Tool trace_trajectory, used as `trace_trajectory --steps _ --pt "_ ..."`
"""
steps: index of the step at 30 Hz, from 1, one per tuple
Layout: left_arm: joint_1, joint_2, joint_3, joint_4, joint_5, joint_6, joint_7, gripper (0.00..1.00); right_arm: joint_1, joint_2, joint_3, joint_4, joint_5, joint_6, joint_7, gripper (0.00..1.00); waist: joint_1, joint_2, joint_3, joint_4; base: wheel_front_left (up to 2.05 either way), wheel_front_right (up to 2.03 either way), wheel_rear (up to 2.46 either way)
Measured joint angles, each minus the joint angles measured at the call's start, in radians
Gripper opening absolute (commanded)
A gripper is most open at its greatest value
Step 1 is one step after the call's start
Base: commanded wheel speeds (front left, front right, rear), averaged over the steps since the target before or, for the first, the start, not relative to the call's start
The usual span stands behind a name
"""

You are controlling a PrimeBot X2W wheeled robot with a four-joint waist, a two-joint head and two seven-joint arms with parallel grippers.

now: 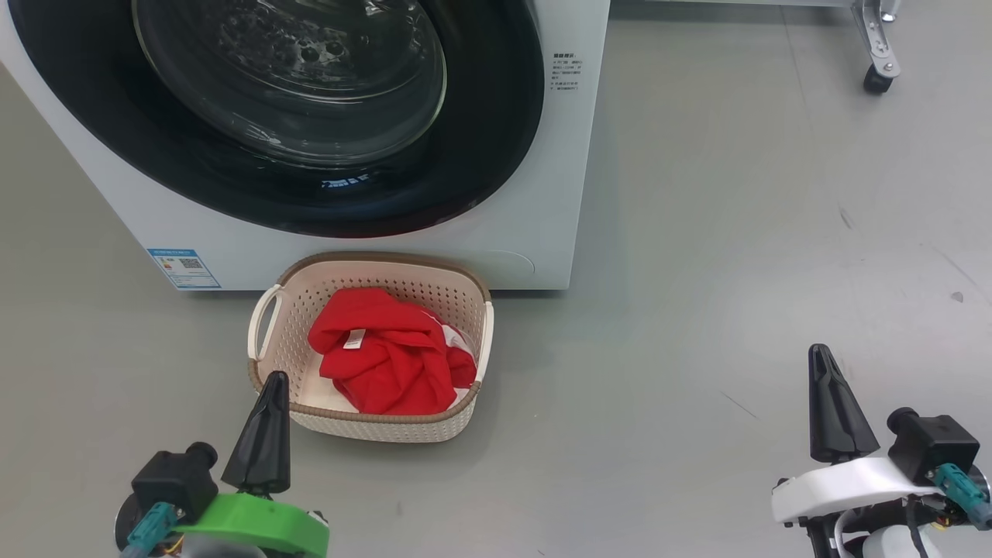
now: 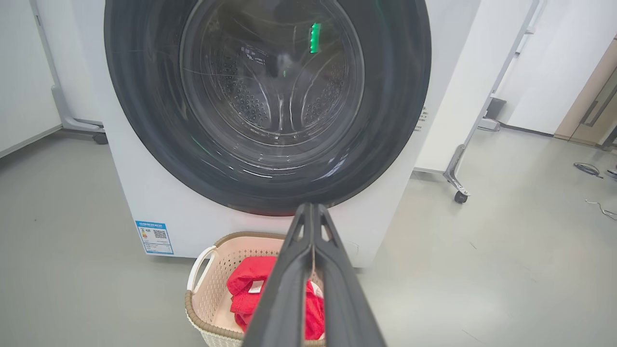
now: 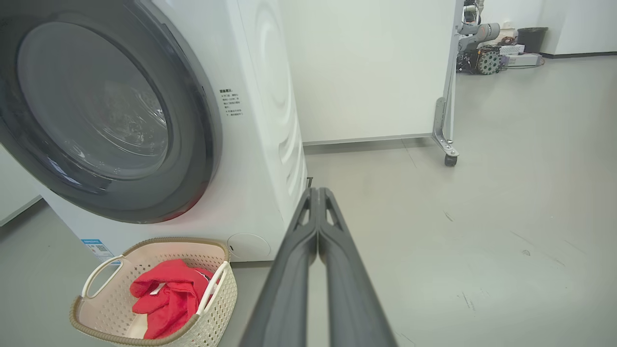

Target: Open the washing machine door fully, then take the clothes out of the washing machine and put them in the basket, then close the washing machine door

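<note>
Basket (image 1: 370, 256) w/ clothes (image 1: 387, 364), rim just beside washing machine (image 1: 559, 201); door (image 1: 496, 139) shut. My left jaws, right jaws closed, empty. Floor (image 1: 736, 271) open rt.

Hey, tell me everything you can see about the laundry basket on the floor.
The basket is small, cream plastic with perforated sides, a brown woven-look rim and a pale loop handle at each end. It stands upright on the grey floor just in front of the washing machine, below its closed door. Red clothes with a small white label lie crumpled inside. Whether it touches the machine cannot be told.
</note>
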Motion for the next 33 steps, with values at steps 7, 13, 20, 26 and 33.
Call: trace_trajectory --steps 7,13,20,26,33 --pt "0.002 0.0 0.0 -0.009 -0.1 0.0 0.01 0.0 0.0 0.0 -0.003 0.002 0.101 0.008 0.02 0.0 0.0 0.0 -0.009 -0.006 0.0 0.0 0.0" --pt "0.002 0.0 0.016 -0.01 -0.188 0.0 0.029 0.0 -0.001 0.0 -0.012 0.01 0.216 0.016 0.043 0.0 0.0 0.0 -0.015 -0.011 0.0 0.0 0.0" --pt "0.002 0.003 0.028 -0.01 -0.296 0.004 0.054 0.0 -0.003 0.0 -0.026 0.02 0.316 0.024 0.07 0.0 0.0 0.0 -0.022 -0.016 0.0 0.0 0.0" --pt "0.002 0.011 0.036 -0.01 -0.373 0.005 0.073 0.0 -0.008 0.0 -0.034 0.028 0.399 0.026 0.095 0.0 0.0 0.0 -0.028 -0.02 0.0 0.0 0.0" --pt "0.001 0.017 0.048 -0.007 -0.46 0.005 0.099 0.0 -0.02 0.0 -0.045 0.039 0.494 0.035 0.121 0.0 0.0 0.0 -0.034 -0.025 0.0 0.0 0.0"
